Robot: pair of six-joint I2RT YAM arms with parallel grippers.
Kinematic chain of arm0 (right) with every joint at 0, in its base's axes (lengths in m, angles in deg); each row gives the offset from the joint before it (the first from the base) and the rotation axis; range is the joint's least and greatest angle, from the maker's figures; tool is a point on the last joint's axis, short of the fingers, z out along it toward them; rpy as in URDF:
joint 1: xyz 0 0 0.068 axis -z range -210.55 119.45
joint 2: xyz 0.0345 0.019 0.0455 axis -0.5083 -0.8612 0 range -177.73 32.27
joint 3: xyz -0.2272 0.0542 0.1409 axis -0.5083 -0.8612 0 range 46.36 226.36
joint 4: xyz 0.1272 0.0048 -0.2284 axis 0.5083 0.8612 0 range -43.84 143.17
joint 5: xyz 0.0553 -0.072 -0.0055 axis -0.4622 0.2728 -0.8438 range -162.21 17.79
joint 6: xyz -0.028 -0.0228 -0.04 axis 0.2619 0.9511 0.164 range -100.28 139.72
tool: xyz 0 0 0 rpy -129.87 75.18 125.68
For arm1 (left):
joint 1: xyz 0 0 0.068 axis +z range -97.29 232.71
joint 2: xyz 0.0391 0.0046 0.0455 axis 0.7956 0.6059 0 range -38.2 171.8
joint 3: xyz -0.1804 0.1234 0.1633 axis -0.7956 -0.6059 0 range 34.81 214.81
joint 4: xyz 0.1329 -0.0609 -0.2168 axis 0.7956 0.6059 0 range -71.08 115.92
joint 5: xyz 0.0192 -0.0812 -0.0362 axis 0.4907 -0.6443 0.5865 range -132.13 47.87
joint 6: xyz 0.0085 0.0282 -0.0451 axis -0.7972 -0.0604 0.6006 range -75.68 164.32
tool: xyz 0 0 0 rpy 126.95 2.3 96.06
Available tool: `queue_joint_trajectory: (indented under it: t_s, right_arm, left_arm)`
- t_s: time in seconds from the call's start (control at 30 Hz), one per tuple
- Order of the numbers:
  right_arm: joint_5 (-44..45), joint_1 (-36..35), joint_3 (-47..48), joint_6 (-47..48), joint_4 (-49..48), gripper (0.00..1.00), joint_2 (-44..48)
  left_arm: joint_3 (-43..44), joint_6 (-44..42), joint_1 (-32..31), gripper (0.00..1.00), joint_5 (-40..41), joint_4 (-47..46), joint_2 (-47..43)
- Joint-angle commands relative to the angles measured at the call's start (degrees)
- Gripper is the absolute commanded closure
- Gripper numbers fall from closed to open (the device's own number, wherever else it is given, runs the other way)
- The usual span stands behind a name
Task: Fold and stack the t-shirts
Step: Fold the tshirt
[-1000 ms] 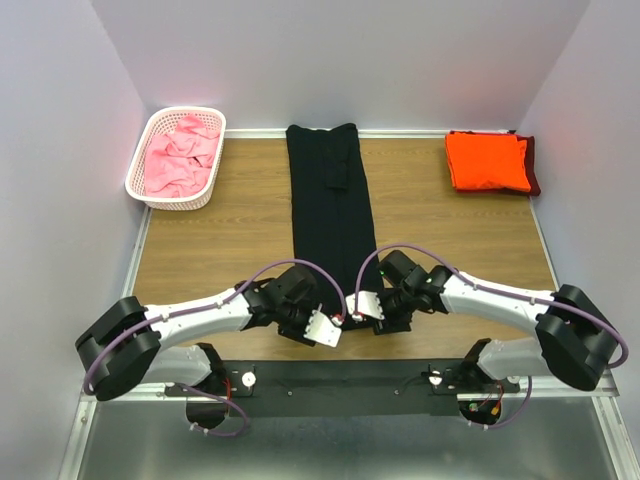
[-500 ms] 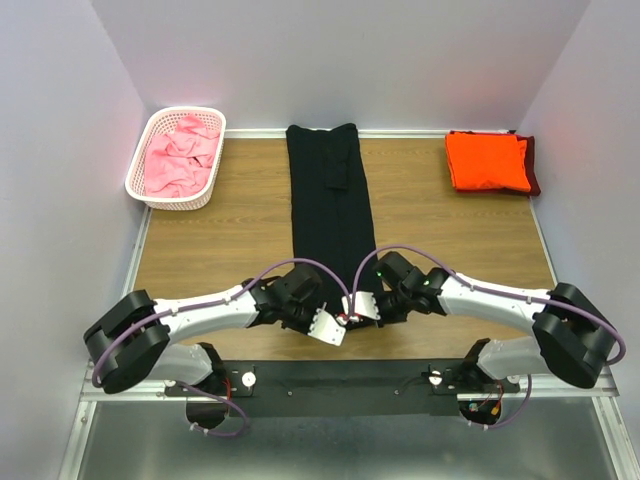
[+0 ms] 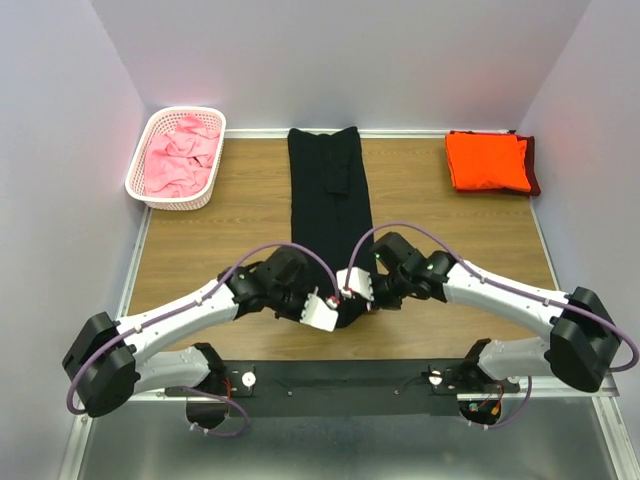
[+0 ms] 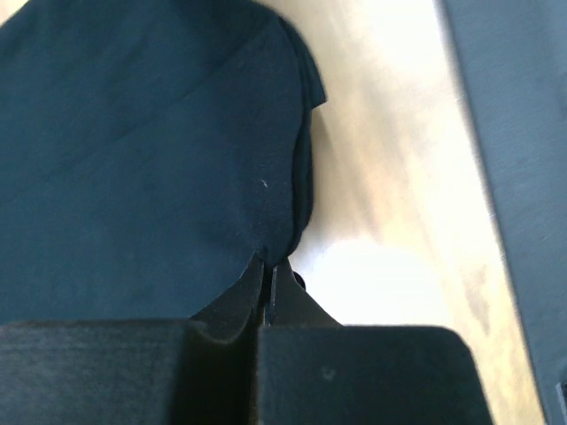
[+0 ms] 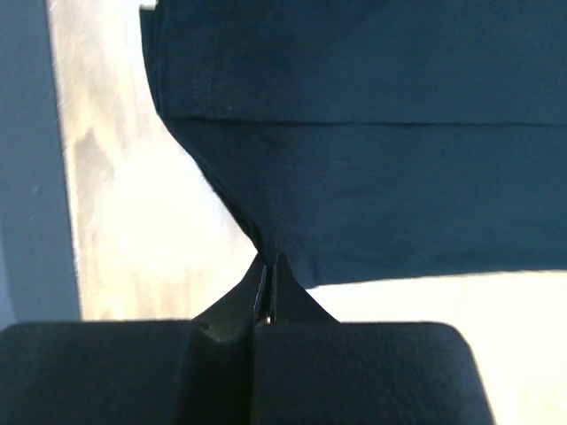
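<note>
The black t-shirt lies as a long narrow strip down the middle of the table. Both grippers meet at its near end. My left gripper is shut on the near left corner, and the cloth bunches up at its fingertips. My right gripper is shut on the near right corner, with the hem drawn into a point between its jaws. The near edge is raised off the wood. A folded orange t-shirt lies on a maroon one at the far right.
A white lattice basket at the far left holds crumpled pink t-shirts. Bare wooden tabletop lies on both sides of the black strip. A metal rail runs along the near edge behind the arm bases.
Both grippers went from open to shut on the black t-shirt's near corners. They then rose and moved slightly away from the bases, lifting the near end.
</note>
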Motion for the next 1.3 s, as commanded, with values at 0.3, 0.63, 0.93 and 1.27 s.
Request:
queue_joint_trajectory:
  t_s: [0.3,0.63,0.93,1.27]
  right_arm:
    - [-1.9,9.2,11.7,7.0,1.0,1.0,-9.6]
    - [-3.9,17.4,23.1,15.3,0.7,0.99,-21.7]
    - [-5.0,21.9,35.7,19.5,0.8,1.0,-33.0]
    - [-5.2,25.1,47.6,21.7,0.8,0.99,-43.8]
  left_arm:
    - [8.7,-10.6,15.2,1.0,-4.9,1.0,9.5]
    - [23.4,-18.0,27.0,1.0,-5.4,1.8,25.2]
    - [35.4,-21.2,31.0,1.0,-5.8,2.9,36.5]
    - [49.5,-21.7,34.2,1.0,-6.2,5.0,46.2]
